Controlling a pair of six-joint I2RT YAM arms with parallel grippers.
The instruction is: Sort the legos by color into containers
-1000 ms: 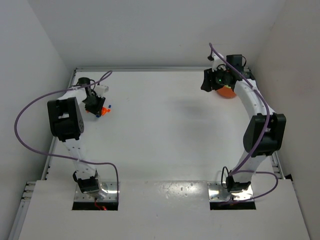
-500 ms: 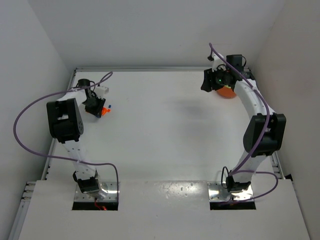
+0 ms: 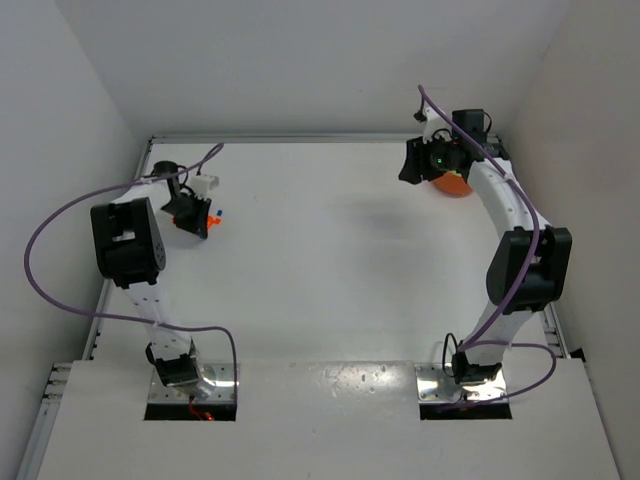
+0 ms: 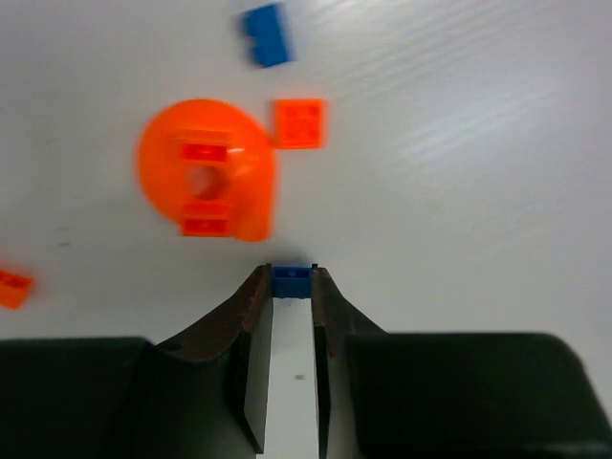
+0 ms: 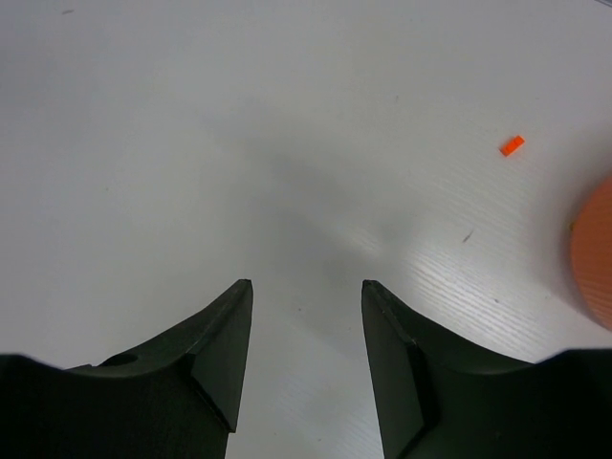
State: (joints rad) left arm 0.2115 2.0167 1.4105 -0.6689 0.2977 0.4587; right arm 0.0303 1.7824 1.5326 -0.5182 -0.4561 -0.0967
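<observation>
In the left wrist view my left gripper is shut on a tiny blue brick held between its fingertips. Just beyond it a small round orange dish lies on the table with two orange-red bricks in it. An orange-red square brick touches the dish's rim, and another blue brick lies farther off. My right gripper is open and empty over bare table. An orange bowl sits beside it at the back right; its edge also shows in the right wrist view.
One orange-red brick lies at the left edge of the left wrist view. A tiny orange-red brick lies on the table near the orange bowl. The white side walls stand close behind both grippers.
My left gripper has shifted a little toward the front right with the blue brick in it. The right arm has not moved.
</observation>
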